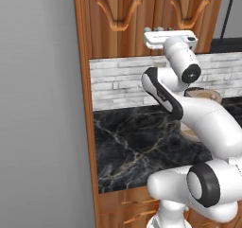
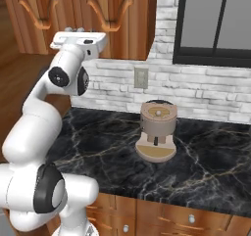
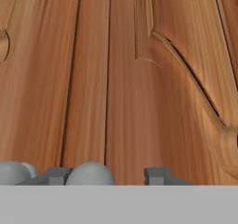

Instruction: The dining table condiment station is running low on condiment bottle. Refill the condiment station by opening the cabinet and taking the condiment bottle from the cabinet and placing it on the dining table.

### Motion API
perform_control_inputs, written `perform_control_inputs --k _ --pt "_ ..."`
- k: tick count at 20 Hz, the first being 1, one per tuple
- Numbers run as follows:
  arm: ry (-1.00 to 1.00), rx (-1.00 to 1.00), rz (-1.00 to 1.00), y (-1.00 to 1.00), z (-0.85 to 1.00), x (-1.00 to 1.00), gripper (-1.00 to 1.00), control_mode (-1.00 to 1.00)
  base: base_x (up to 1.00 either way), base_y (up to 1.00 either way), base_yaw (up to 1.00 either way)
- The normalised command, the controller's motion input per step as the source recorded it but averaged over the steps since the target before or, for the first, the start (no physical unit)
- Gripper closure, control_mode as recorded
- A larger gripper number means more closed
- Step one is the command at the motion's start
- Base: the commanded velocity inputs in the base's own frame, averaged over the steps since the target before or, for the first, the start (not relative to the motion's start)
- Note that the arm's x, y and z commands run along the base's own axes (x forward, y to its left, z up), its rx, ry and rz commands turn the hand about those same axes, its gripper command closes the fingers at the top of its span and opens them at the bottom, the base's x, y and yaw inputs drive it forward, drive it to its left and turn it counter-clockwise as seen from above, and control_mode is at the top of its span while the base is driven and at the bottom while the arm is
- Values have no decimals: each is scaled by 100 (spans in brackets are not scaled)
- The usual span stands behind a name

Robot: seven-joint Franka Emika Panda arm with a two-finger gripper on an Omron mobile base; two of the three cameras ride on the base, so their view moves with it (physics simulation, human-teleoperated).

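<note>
Closed cabinet [image 3: 139, 79] doors close ahead, fingers [image 3: 106, 175] parted around a knob [image 3: 89, 174]

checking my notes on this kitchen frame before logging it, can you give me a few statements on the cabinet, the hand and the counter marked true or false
1. The cabinet doors are shut. True.
2. The gripper is raised to the bottom edge of the cabinet doors. True; in the hand view one of the round silver knobs sits between its fingers.
3. The robot holds a bottle. False: no bottle shows at the hand.
4. A beige coffee machine stands on the black marble counter. True.
5. The wall behind the counter is plain wood. False: it is white brick, with an outlet.
</note>
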Motion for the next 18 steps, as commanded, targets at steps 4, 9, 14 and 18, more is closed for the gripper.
perform_control_inputs --k 4,9,14,18 --pt "0 -7 0 30 -6 0 100 -100 0 0 0" --pt "0 -5 0 19 -1 -2 100 -100 0 0 0" --pt "-9 0 0 -13 10 -48 100 -100 0 0 0" --pt "-6 0 0 -39 22 -86 100 -100 0 0 0"
